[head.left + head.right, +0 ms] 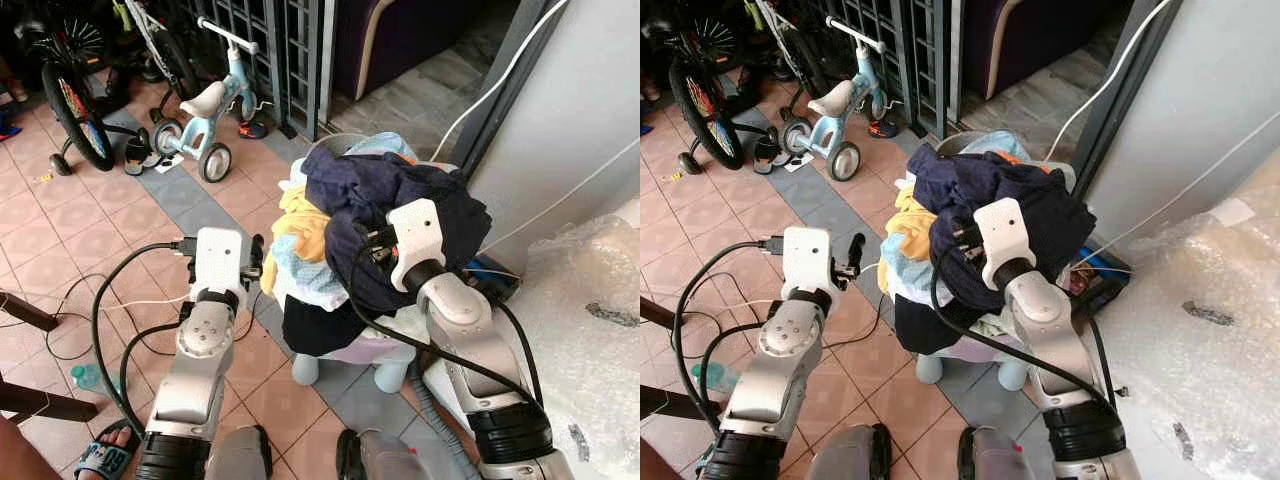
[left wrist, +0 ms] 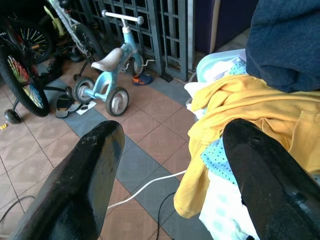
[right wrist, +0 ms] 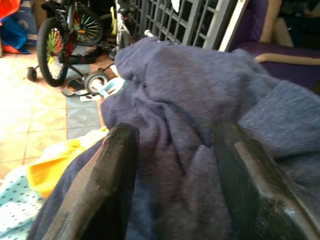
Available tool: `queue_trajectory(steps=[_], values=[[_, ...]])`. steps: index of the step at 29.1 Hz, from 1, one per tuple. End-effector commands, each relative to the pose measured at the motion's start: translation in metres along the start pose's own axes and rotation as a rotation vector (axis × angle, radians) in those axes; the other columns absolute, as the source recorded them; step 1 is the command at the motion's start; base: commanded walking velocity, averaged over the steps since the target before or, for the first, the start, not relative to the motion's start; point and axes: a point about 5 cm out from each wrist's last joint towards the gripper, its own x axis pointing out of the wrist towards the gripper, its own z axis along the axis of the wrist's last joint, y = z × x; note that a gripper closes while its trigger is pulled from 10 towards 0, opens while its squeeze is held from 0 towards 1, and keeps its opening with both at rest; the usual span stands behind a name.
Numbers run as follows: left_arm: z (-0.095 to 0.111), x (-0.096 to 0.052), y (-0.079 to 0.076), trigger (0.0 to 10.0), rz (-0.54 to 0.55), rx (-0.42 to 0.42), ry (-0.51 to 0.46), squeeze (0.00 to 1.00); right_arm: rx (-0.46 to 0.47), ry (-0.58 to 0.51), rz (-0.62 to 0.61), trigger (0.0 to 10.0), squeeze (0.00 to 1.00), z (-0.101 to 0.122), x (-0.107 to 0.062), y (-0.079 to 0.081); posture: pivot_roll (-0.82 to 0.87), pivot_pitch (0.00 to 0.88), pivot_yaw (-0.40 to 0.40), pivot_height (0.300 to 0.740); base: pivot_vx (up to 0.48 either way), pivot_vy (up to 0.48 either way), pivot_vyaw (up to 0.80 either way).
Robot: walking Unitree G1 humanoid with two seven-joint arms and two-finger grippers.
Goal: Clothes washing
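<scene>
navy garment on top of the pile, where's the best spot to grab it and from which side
Grip the raised fold of the navy garment at the top of the pile, coming from above. The right hand already has open fingers astride that bunched ridge, likely thick enough to pinch.

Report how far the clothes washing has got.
Early stage. Done: laundry is heaped on the pale plastic stool. In hand: the right gripper, fingers apart, presses into the dark navy fleece garment; the left gripper is open beside the yellow shirt. Left: lifting, loading, washing.

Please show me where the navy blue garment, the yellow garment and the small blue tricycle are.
navy blue garment [image 1: 350,185]: left eye view, top fold.
yellow garment [image 2: 260,107]: left wrist view, middle of cloth.
small blue tricycle [image 1: 205,102]: left eye view, white seat.
</scene>
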Motion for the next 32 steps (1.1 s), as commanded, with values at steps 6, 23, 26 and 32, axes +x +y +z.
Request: queue_trajectory(steps=[6, 23, 26, 32], values=[[-0.005, -0.003, 0.002, 10.0, 0.004, 0.011, 0.02, 0.0, -0.106, -0.111, -0.238, 10.0, 1.0, 0.026, -0.002, -0.039, -0.04, 0.133, 0.004, 0.74, 0.0, 0.0, 0.0], [-0.004, -0.002, -0.001, 10.0, -0.025, 0.016, 0.021, 0.0, -0.088, -0.031, 0.321, 10.0, 0.38, 0.005, -0.072, -0.012, -0.08, 0.142, 0.018, 0.74, 0.0, 0.0, 0.0], [-0.004, -0.002, -0.002, 10.0, -0.028, 0.015, 0.018, 0.0, -0.134, 0.008, 0.309, 10.0, 0.0, -0.005, -0.069, -0.013, -0.08, 0.14, 0.019, 0.74, 0.0, 0.0, 0.0], [-0.002, -0.002, 0.0, 10.0, -0.011, 0.016, 0.013, 0.0, -0.29, 0.16, 0.278, 4.7, 0.0, -0.046, -0.052, -0.002, -0.04, 0.137, 0.007, 0.74, 0.0, 0.0, 0.0]])
